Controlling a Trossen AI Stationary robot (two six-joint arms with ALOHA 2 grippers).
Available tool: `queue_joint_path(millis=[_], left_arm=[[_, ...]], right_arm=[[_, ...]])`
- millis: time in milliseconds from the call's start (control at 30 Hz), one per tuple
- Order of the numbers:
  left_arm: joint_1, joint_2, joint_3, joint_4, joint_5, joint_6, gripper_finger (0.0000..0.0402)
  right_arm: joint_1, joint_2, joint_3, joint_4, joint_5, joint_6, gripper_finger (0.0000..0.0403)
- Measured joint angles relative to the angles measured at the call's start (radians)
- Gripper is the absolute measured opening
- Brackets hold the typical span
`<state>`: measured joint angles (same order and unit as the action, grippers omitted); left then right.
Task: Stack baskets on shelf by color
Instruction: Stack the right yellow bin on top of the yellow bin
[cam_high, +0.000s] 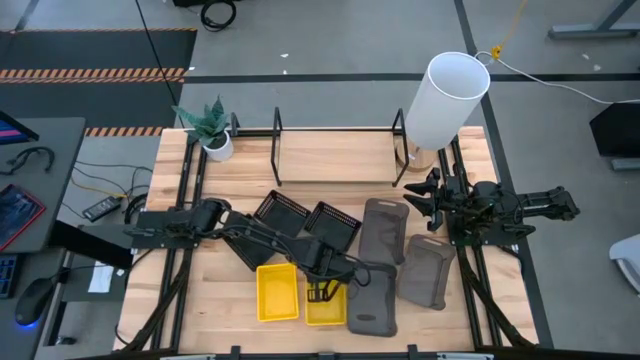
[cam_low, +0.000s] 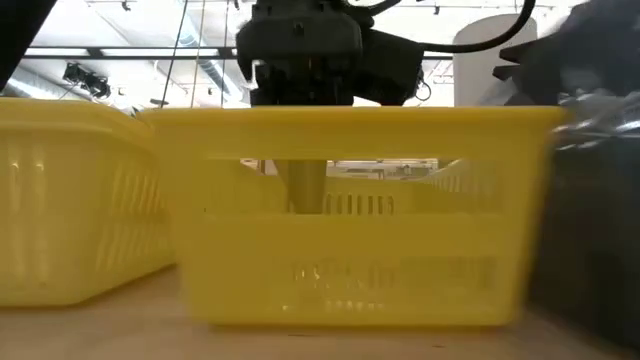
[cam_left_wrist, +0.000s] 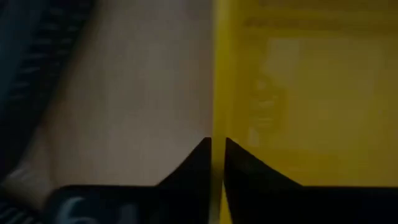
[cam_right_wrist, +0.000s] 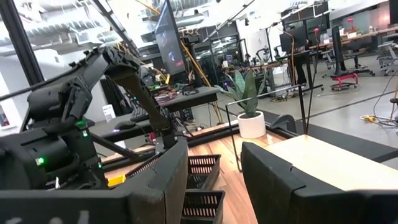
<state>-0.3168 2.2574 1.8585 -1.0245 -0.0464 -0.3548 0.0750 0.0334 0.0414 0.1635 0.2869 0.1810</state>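
Note:
Two yellow baskets lie near the table's front: one on the left, one on the right, which fills the low view. My left gripper stands over the right basket's far wall, shut on it. Black slatted baskets lie mid-table, and dark grey baskets to their right. The black rod shelf stands at the far edge. My right gripper hangs open and empty at the right, beside the grey baskets. My left gripper pinches the right yellow basket's far wall by its top rim, one finger inside the basket and one outside over the table. The fingers point down from above. The basket sits level, its bottom at the table top.
A tall white cylinder stands at the far right next to the shelf, and a potted plant at the far left. Bare wood lies left of the yellow baskets.

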Motion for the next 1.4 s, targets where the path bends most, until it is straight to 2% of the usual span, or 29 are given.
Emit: queue_joint_path(millis=[67, 333, 733, 933, 1400], left_arm=[[0.0, -0.002, 0.002, 0.004, 0.031, -0.002, 0.0009], [0.003, -0.027, 0.001, -0.038, 0.079, -0.001, 0.0006], [0.03, -0.203, 0.001, -0.146, 0.186, -0.05, 0.0005], [-0.001, -0.248, 0.001, -0.271, 0.141, -0.08, 0.0005], [-0.109, -0.254, 0.001, -0.483, 0.066, -0.134, 0.0005]], right_arm=[[0.0, 0.0, 0.0, 0.002, 0.0, 0.0, 0.0155], [0.0, 0.0, 0.0, 0.0, 0.0, 0.0, 0.0155], [0.0, 0.0, 0.0, 0.008, -0.001, 0.0, 0.0155], [0.0, 0.0, 0.0, 0.008, -0.001, 0.0, 0.0155], [0.0, 0.0, 0.0, 0.016, -0.001, 0.0, 0.0155]])
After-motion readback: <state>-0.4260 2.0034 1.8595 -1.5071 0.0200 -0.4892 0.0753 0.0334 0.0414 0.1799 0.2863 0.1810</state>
